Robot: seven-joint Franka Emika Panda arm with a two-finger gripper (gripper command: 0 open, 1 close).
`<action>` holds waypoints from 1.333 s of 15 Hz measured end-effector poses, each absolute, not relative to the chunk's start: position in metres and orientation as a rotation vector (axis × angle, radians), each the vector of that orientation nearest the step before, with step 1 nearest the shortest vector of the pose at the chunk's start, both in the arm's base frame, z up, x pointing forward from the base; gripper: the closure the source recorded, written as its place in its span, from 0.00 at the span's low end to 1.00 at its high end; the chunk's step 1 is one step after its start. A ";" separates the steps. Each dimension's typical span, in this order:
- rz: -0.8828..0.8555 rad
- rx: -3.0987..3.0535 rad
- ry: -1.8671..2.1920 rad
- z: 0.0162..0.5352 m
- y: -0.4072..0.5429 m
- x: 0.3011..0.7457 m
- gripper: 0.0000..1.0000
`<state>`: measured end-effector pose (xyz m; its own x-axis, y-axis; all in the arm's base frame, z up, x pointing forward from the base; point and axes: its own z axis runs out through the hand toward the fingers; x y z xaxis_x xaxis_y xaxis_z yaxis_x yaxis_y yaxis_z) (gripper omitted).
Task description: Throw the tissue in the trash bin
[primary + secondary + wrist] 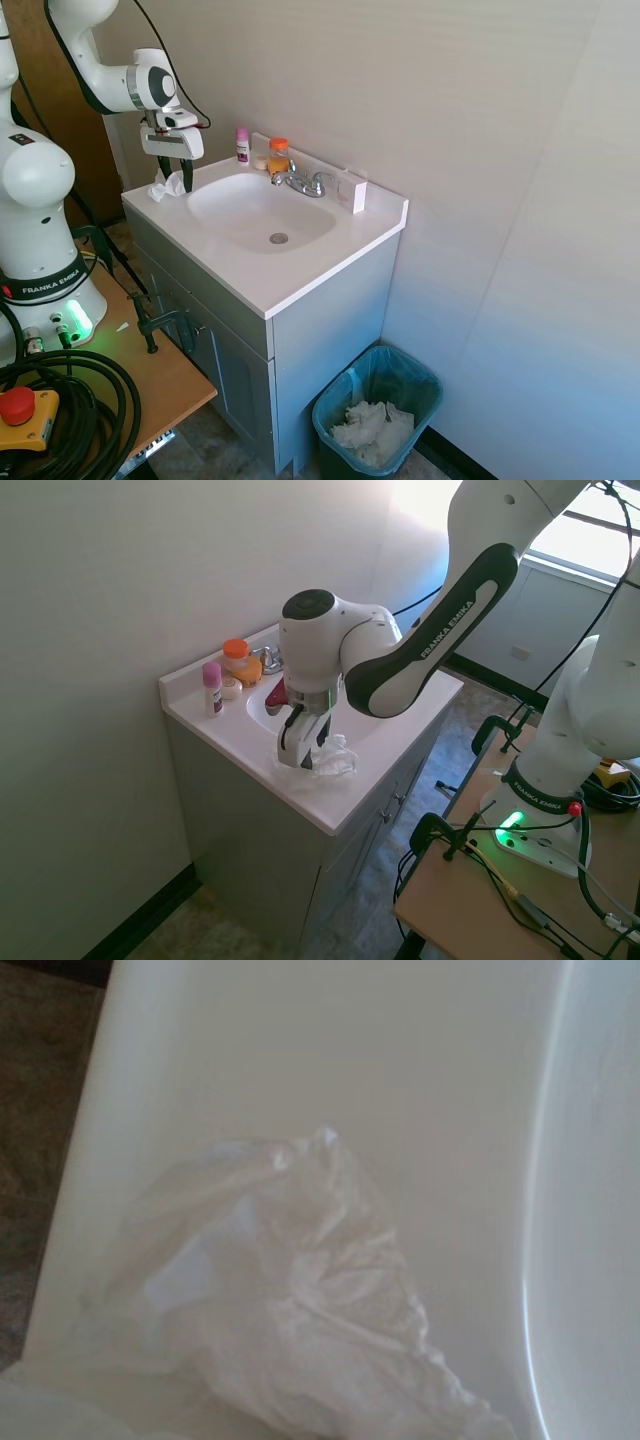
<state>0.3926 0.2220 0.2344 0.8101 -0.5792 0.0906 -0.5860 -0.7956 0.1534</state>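
The crumpled white tissue [166, 187] [336, 759] lies on the near left corner of the white sink counter [300, 270], close to the counter's edge. My gripper [176, 179] [300, 754] points straight down over it, open, with its dark fingers set to either side of the tissue's edge and down at the counter. In the wrist view the tissue [300, 1310] fills the lower middle, close up. The teal-green trash bin [428, 386] with its liner bag stands on the floor to the right of the cabinet, far below the counter.
White crumpled paper [372, 430] lies inside the bin. A pink bottle [242, 144], an orange-capped bottle [278, 156] and the faucet [305, 183] line the counter's back. The sink basin [262, 212] lies beside the tissue. A wooden table [160, 370] stands left of the cabinet.
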 end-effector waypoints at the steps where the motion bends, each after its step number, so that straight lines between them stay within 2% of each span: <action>1: 0.050 2.820 -0.928 0.234 0.220 0.394 1.00; 10: 0.036 2.819 -0.993 0.241 0.214 0.404 1.00; 15: 0.020 2.829 -1.025 0.267 0.209 0.412 1.00; 17: 0.068 2.856 -1.088 0.300 0.192 0.423 1.00; 20: 0.272 2.855 -1.316 0.397 0.123 0.442 1.00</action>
<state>0.4424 0.1235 0.3974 0.6371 -0.7560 0.1500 -0.7536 -0.6519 -0.0846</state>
